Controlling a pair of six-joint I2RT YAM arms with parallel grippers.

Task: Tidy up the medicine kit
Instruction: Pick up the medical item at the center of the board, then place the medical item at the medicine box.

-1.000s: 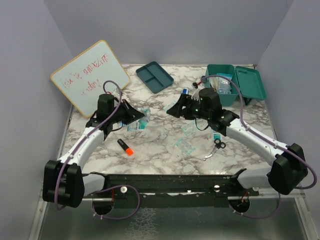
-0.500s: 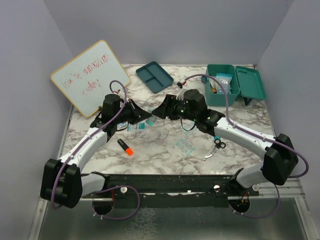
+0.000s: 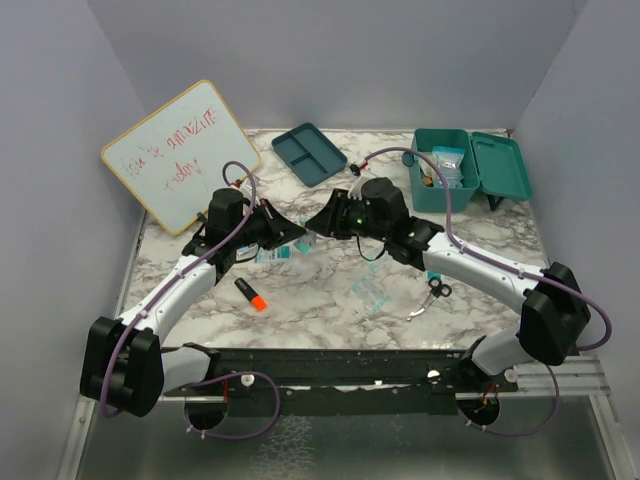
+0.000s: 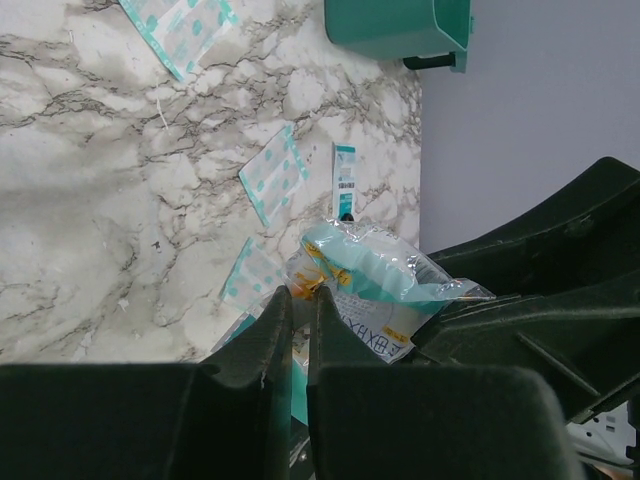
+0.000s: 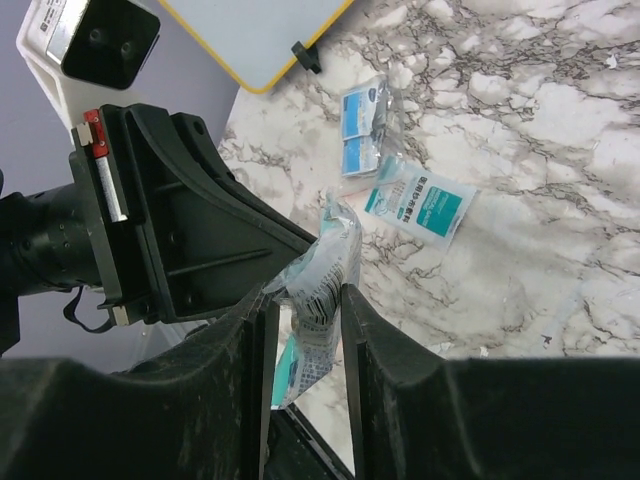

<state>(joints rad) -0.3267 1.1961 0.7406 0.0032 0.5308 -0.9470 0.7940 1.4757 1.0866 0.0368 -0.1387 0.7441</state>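
The teal medicine kit (image 3: 498, 165) stands open at the back right with items inside; its corner shows in the left wrist view (image 4: 400, 25). My left gripper (image 3: 296, 238) is at the table's middle, shut on the edge of a clear packet with teal contents (image 4: 380, 275). My right gripper (image 3: 316, 224) faces it, tip to tip. Its fingers (image 5: 375, 340) stand open on either side of the same packet (image 5: 328, 262), which hangs between them above the table.
A whiteboard (image 3: 180, 155) leans at the back left and a flat teal tray (image 3: 310, 153) lies at the back middle. An orange marker (image 3: 251, 294), scissors (image 3: 432, 295) and several flat packets (image 3: 370, 290) (image 5: 420, 205) lie on the marble top.
My right gripper has moved a little left from just right of the table's middle to meet the left gripper. The left gripper has edged right with the packet.
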